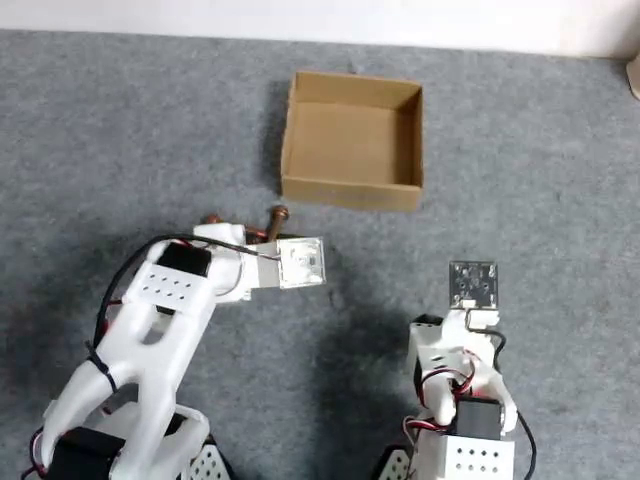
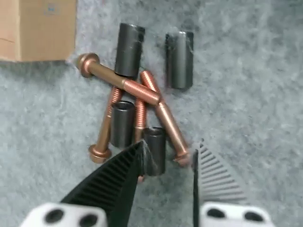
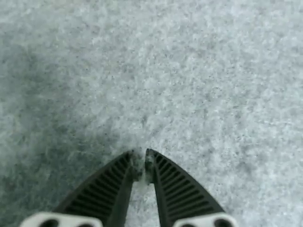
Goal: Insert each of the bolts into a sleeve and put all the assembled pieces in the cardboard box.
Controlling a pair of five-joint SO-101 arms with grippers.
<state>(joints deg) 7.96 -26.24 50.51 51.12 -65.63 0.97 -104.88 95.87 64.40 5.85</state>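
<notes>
Several copper bolts (image 2: 124, 82) lie crossed in a heap with several dark sleeves (image 2: 129, 49) on the grey carpet. My left gripper (image 2: 167, 155) hangs open just over the near end of the heap. One upright-looking sleeve (image 2: 155, 150) and a bolt head (image 2: 182, 156) sit between its fingers, untouched as far as I can tell. The cardboard box (image 1: 350, 140) stands open beyond the heap, and its corner (image 2: 38, 28) appears in the left wrist view. Two bolt ends (image 1: 278, 213) peek out beside the left arm (image 1: 170, 300). My right gripper (image 3: 140, 160) is shut over bare carpet.
The right arm (image 1: 460, 390) sits folded near the front edge, its wrist camera (image 1: 472, 283) pointing at the carpet (image 1: 540, 200). A second sleeve (image 2: 179, 59) lies apart from the heap. Open carpet lies between the heap and the box.
</notes>
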